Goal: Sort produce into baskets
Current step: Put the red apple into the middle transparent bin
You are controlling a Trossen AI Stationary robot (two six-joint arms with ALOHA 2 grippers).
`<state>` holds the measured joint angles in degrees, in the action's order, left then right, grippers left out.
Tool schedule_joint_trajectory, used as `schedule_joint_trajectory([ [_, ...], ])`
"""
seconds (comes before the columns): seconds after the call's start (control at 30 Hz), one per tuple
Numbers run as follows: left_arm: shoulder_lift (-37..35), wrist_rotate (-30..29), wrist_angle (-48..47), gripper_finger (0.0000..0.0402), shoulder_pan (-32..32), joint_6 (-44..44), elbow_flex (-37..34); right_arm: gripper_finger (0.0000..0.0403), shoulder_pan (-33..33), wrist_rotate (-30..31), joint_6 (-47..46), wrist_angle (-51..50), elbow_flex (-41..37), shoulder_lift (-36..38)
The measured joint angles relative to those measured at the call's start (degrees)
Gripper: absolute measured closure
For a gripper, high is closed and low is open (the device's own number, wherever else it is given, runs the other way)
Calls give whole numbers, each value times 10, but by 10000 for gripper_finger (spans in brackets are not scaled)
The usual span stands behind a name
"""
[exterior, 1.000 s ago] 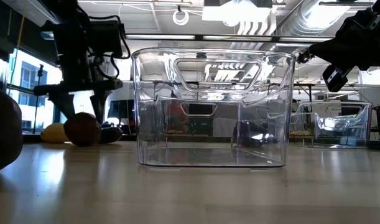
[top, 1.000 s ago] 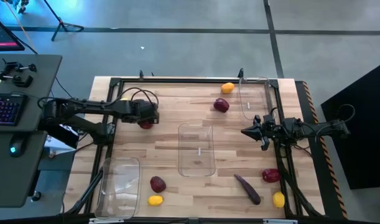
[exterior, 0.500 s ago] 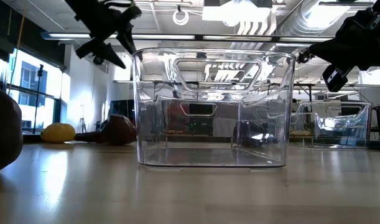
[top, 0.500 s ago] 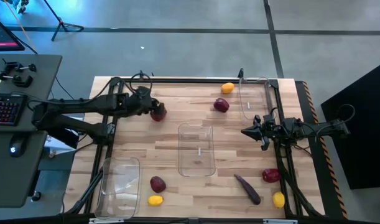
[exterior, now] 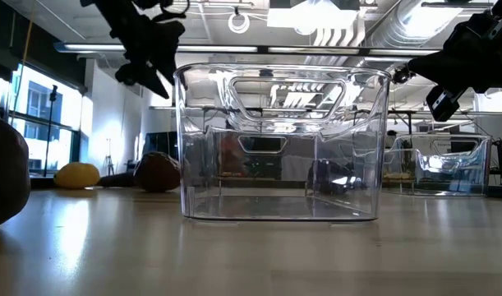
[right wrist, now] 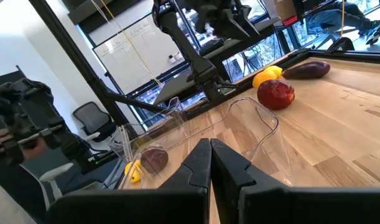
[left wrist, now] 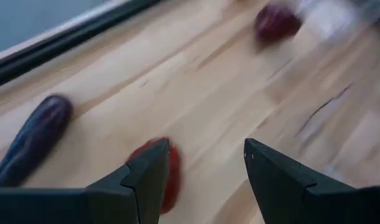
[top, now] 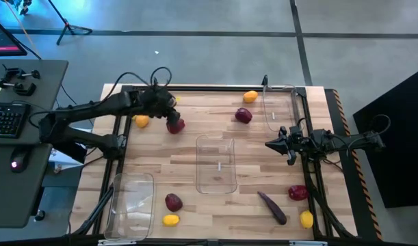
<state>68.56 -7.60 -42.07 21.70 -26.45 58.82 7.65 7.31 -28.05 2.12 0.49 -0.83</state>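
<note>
My left gripper [top: 166, 108] has lifted up and back with its fingers apart, holding nothing. The dark red round fruit [top: 175, 125] it moved lies on the table, still outside the clear plastic middle bin [top: 215, 162]. My right gripper [top: 271, 144] waits, pinched closed on nothing.

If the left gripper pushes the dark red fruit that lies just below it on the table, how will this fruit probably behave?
The dark red fruit looks round and lies loose on the flat table, so a push would probably make it roll. Its skin looks smooth, so the open fingers of the left gripper may slip unless they close around its middle.
</note>
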Motion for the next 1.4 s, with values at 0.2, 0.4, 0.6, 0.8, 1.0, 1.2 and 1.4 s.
schedule_joint_trajectory([
  [0.2, 61, -24, -62, 208, 24, 61, 51, 402, 0, 0, 0, 0, 0, 0],
  [0.4, 86, -54, -64, 208, 28, 91, 52, 402, 0, 0, 0, 0, 0, 0],
  [0.6, 117, -44, -46, 200, 36, 151, 52, 402, 0, 0, 0, 0, 0, 0],
  [0.8, 180, 2, -49, 129, 58, 204, 53, 402, 0, 0, 0, 0, 0, 0],
  [1.0, 230, 5, -86, 46, 58, 204, 53, 402, 0, 0, 0, 0, 0, 0],
  [1.2, 232, -10, -98, 22, 57, 153, 53, 402, 0, 0, 0, 0, 0, 0],
  [1.4, 229, 86, -90, 21, 52, 136, 53, 402, 0, 0, 0, 0, 0, 0],
])
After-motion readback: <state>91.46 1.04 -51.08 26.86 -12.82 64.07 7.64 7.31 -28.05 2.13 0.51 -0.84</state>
